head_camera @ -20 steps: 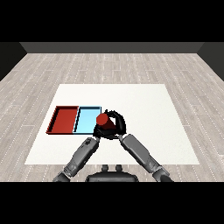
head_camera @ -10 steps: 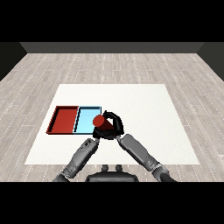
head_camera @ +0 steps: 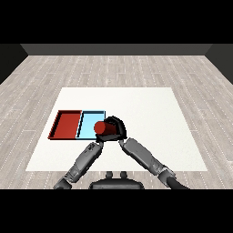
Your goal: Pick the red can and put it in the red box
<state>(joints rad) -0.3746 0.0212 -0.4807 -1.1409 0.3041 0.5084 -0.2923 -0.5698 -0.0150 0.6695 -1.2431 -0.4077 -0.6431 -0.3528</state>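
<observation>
Fingers of the right hand (head_camera: 116, 128) curl round the red can (head_camera: 103, 128) beside the light blue tray (head_camera: 87, 124).

White flat table (head_camera: 150, 113): matt, smooth. Floor of pale grey wood-look planks (head_camera: 113, 68), grain visible. Shallow red tray (head_camera: 66, 124) and light blue tray (head_camera: 87, 123): smooth, plastic-looking. Red cylindrical can (head_camera: 101, 128): smooth, slight sheen. Black right hand (head_camera: 117, 128): matt.

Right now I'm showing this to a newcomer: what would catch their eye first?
The red can, tipped on its side in the right hand, whose fingers curl round it, at the light blue tray's right edge. Next, the red tray to its left on the white table.
</observation>
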